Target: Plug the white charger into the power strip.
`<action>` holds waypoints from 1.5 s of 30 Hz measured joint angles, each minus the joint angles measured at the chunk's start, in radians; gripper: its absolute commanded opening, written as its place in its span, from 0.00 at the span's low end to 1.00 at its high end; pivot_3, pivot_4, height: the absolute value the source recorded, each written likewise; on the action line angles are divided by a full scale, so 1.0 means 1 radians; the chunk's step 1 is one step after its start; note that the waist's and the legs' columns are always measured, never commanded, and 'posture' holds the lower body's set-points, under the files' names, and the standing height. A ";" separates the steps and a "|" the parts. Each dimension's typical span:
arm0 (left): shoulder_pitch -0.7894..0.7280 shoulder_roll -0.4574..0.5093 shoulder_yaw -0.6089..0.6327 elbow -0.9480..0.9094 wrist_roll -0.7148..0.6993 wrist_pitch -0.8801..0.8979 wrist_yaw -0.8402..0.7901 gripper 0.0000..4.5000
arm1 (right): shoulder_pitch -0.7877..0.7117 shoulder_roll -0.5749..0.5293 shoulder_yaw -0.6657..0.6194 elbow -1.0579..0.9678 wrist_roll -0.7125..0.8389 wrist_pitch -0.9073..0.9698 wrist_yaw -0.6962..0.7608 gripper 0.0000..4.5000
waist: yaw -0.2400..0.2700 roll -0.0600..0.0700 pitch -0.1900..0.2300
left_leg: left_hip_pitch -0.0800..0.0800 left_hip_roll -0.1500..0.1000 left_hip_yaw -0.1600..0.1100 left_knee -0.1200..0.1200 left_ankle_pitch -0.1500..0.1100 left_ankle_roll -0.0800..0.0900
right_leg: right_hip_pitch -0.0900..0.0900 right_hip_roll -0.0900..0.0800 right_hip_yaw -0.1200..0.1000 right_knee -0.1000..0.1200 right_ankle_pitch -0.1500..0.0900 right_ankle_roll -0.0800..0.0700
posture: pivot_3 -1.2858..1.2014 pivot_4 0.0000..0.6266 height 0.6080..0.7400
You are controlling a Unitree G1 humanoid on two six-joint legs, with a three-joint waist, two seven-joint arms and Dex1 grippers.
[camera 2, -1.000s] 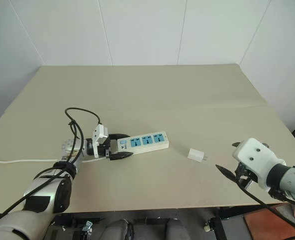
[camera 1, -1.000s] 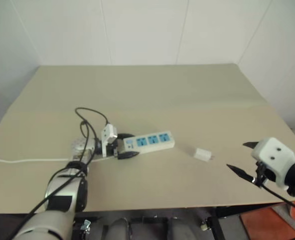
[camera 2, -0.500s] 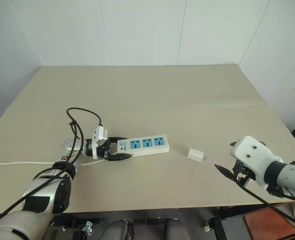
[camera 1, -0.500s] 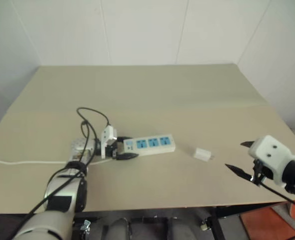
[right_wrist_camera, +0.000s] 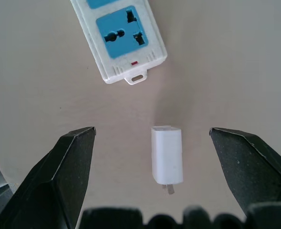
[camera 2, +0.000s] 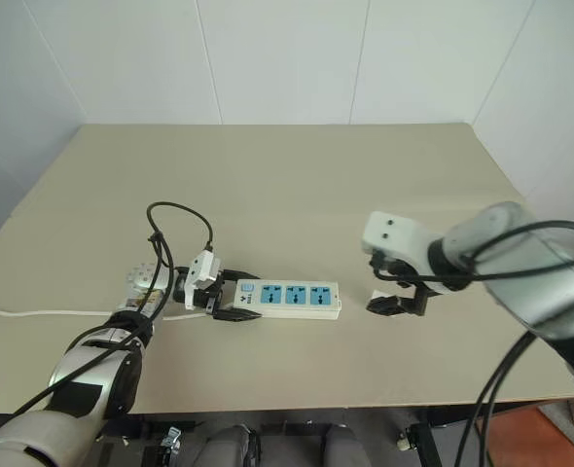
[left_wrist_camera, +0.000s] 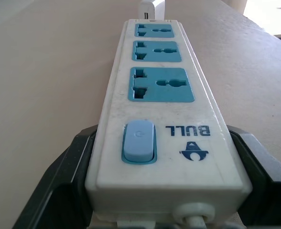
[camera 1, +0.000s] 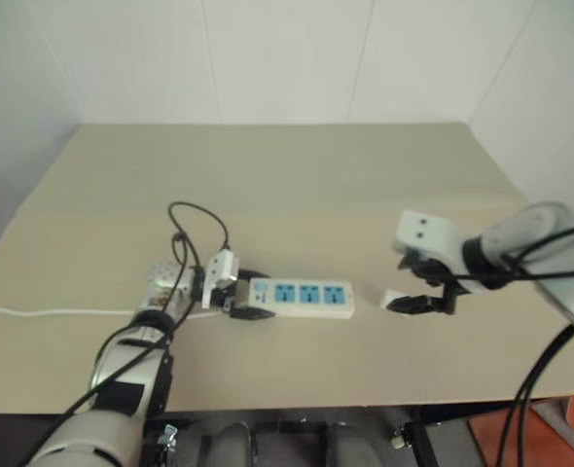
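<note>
The white charger (right_wrist_camera: pixel 166 154) lies lengthwise between the spread right claw (right_wrist_camera: pixel 155 179); the left claw (left_wrist_camera: pixel 164 191) pinches the power strip (left_wrist_camera: pixel 159 95).

The right gripper (camera 2: pixel 396 294) covers most of the white charger (camera 2: pixel 378 293) between its fingers; the power strip (right_wrist_camera: pixel 119 40) runs past the right wrist view's edge.

Left gripper clamped, right gripper spread wide.
The left gripper (camera 2: pixel 231 300) lies low, pointing across toward the robot's right, its black fingers (left_wrist_camera: pixel 59 186) closed on the switch end of the power strip (camera 2: pixel 287 297). The right gripper (right_wrist_camera: pixel 155 167) points steeply downward, jaws fully apart, one finger on each side of the white charger (right_wrist_camera: pixel 166 155), touching neither.
</note>
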 measured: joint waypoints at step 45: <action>0.062 -0.011 -0.022 -0.084 -0.079 0.025 0.000 0.74 | -0.097 0.224 0.313 0.361 -0.274 -0.015 0.088 0.26 | 0.002 0.002 -0.001 | -0.009 0.000 0.002 0.007 0.000 0.000 | -0.011 0.000 0.000 0.006 0.000 0.000 | 0.52 0.24 1.00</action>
